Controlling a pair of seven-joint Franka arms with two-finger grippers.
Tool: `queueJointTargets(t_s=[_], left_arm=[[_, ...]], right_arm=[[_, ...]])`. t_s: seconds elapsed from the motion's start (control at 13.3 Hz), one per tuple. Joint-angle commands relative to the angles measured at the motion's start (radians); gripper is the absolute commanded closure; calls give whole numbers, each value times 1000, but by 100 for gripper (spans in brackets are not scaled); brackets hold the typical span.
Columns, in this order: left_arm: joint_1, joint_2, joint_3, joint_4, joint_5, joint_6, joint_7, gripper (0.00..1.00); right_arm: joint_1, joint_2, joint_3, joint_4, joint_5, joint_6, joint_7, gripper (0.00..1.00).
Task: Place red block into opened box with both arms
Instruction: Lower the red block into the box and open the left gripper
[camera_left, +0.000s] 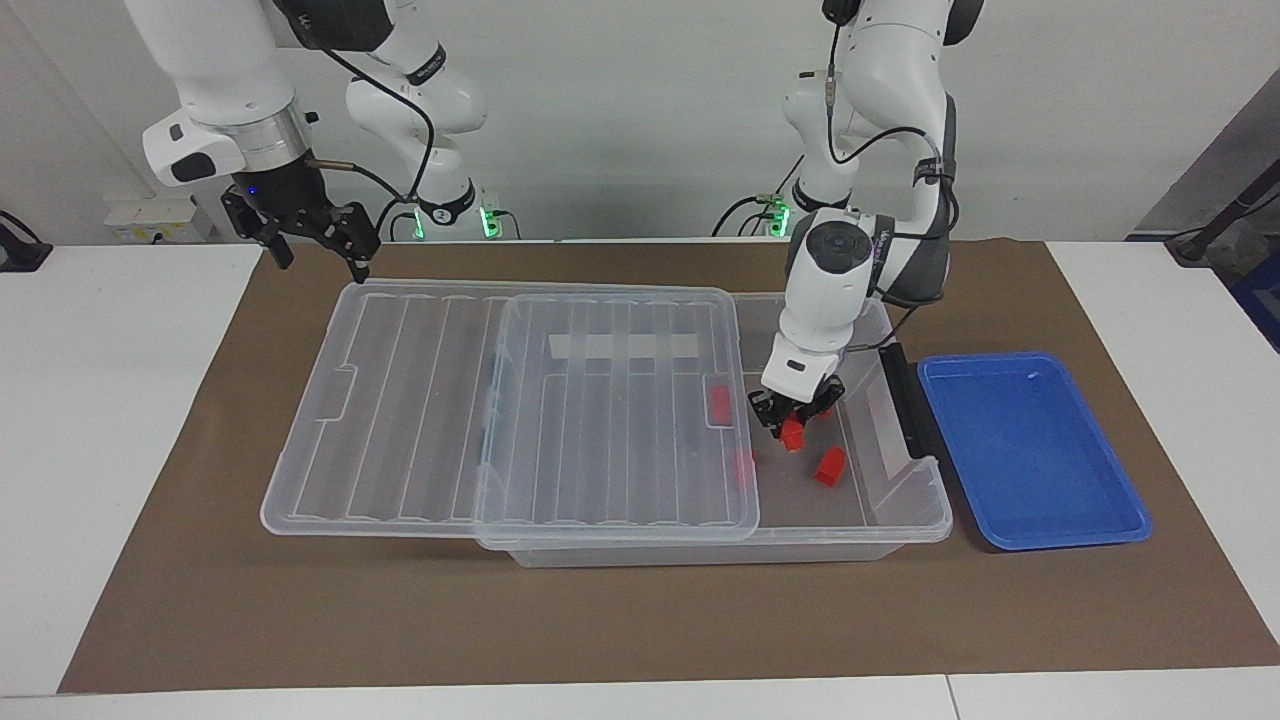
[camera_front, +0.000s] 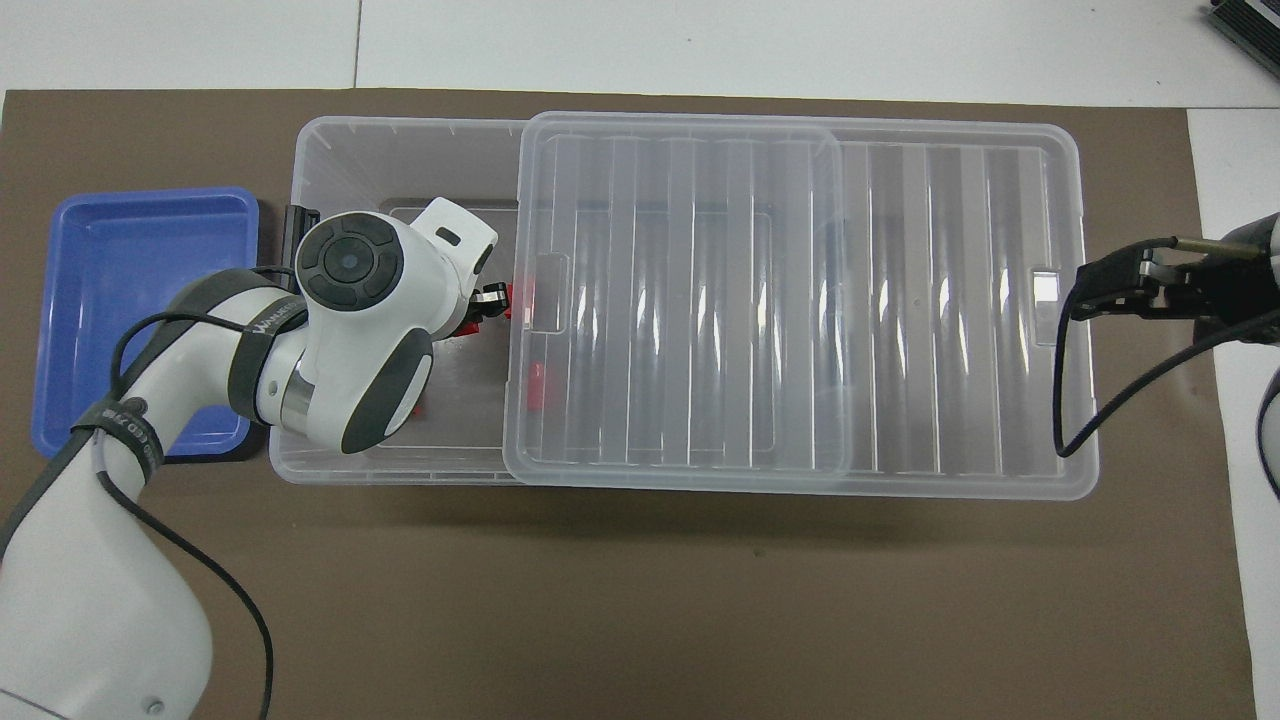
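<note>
Facing view: the left arm's claw (camera_left: 793, 423) reaches down into the uncovered end of the clear box (camera_left: 915, 500), its fingers pinching a red block (camera_left: 793, 433) low over the box floor, beside the edge of the slid-back lid (camera_left: 500, 400). Whether the block touches the floor cannot be told. The lid lies askew across the box, covering most of it and jutting out past the box at the right arm's end of the table. A second red block (camera_left: 829, 466) sits on the box floor just beside the held one, farther from the robots, and two more red blocks (camera_left: 720, 403) (camera_left: 743, 468) show dimly through the lid's edge. The right arm's claw (camera_left: 318, 240) hangs in the air over the lid's corner at its own end of the table, fingers spread and holding nothing. A blue tray (camera_left: 1030, 450) lies on the brown mat (camera_left: 640, 620) beside the box's dark latch (camera_left: 905, 400), at the left arm's end. From overhead, the left arm's white wrist hides most of the open part of the box; its claw (camera_front: 488, 300) peeks out beside the lid, with the held red block (camera_front: 466, 326) partly visible beneath it.
</note>
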Motion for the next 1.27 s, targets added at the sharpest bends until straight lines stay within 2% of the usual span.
queueJointTargets(t_s=[0.0,0.3,0.75,1.2], left_arm=[[-16,7,14,-45,25,72,-29,100],[-16,10,16,-78,26,84,-29,100],[-17,2,19,-80,57,29,-30,100],[-17,2,17,-89,62,38,-30,100]], right_arm=[[-12,-3,7,-8,19,-8,5,0],[-4,-4,8,-8,5,-19,-2,0],[-22,-6,8,-14,20,-18,1,0],[-22,-6,8,-14,22,-18,1,0]])
